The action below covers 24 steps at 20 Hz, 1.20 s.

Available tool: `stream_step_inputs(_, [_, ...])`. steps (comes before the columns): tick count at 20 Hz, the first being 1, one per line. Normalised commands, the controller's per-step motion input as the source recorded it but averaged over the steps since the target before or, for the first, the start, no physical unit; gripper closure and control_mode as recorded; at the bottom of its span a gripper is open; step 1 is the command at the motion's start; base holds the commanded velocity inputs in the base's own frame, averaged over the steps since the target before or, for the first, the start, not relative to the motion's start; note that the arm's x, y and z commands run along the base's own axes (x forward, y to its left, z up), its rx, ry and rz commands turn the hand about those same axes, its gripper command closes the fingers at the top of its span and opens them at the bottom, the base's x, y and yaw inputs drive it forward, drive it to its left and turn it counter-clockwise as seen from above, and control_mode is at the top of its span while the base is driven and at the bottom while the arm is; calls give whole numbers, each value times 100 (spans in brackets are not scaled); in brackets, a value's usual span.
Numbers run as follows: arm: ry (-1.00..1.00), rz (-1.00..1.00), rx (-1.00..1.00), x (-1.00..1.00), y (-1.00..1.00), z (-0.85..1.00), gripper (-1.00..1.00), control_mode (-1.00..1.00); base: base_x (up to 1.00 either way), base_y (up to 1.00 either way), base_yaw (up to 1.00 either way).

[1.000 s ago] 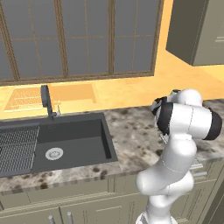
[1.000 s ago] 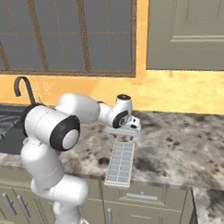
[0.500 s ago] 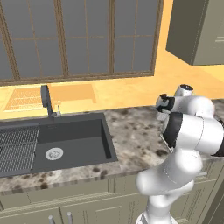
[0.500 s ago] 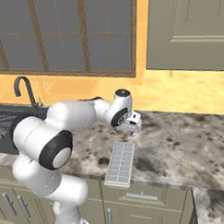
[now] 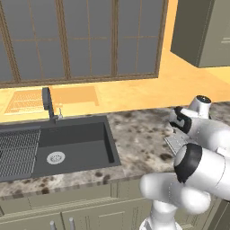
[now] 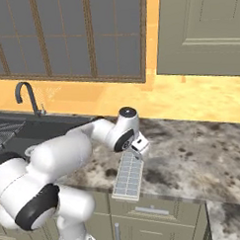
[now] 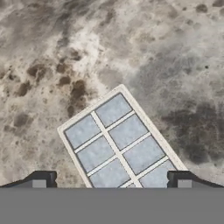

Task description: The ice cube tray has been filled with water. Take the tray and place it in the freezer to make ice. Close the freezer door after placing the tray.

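Observation:
The ice cube tray (image 7: 119, 146) lies flat on the speckled stone counter (image 6: 192, 153), a whitish-grey grid whose square cells hold pale-blue water (image 7: 113, 109). In the right base view the tray (image 6: 128, 175) runs lengthwise toward the counter's front edge. My gripper (image 7: 111, 181) is open and hangs just above the tray, one dark fingertip (image 7: 40, 180) standing on each side of it. It hovers over the tray's far end (image 6: 138, 147). A corner of the tray (image 5: 173, 143) peeks out beside my arm. The freezer and its door are out of view.
A dark sink (image 5: 72, 143) with a faucet (image 5: 47, 103) and a ribbed rack (image 5: 15, 150) lies to the left. Windows line the back wall, and a wall cabinet (image 6: 202, 29) hangs at the upper right. Bare counter stretches to the tray's right.
The arm has folded forward and down, and the open hand has dropped closer to the tray's far end. The tray has not moved.

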Motion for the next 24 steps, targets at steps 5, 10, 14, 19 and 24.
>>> stream_step_inputs(5, [0, -49, 21, -83, -4, 3, -100, -100, 0, 0, 0])
stream_step_inputs(10, [0, -44, 26, -64, -16, 14, -100, -100, 0, 0, 0])
stream_step_inputs(14, [0, -39, 30, -60, -33, 19, -100, -100, 0, 0, 0])
stream_step_inputs(19, [-1, -27, 28, -41, -25, 5, -100, -100, 0, 0, 0])
stream_step_inputs(24, [-8, -7, 22, -22, -18, 0, -100, -100, 0, 0, 0])
